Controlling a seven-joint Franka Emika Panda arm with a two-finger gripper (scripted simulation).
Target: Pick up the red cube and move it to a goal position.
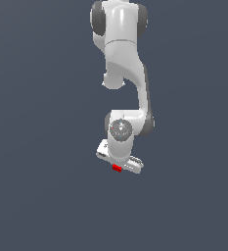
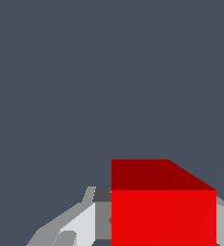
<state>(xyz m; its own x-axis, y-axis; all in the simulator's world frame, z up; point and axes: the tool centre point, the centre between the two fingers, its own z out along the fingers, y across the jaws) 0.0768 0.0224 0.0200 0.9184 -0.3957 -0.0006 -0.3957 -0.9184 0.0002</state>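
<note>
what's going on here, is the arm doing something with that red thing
A white Franka arm in a simulator is working on the red cube. In the exterior view the cube shows as a small red patch at the lower edge of the gripper, right up against it. In the wrist view the cube fills the space between the grey fingers, so it looks gripped, though contact cannot be confirmed. Whether it is lifted off the dark grey floor cannot be told, and no goal marker is visible.
</note>
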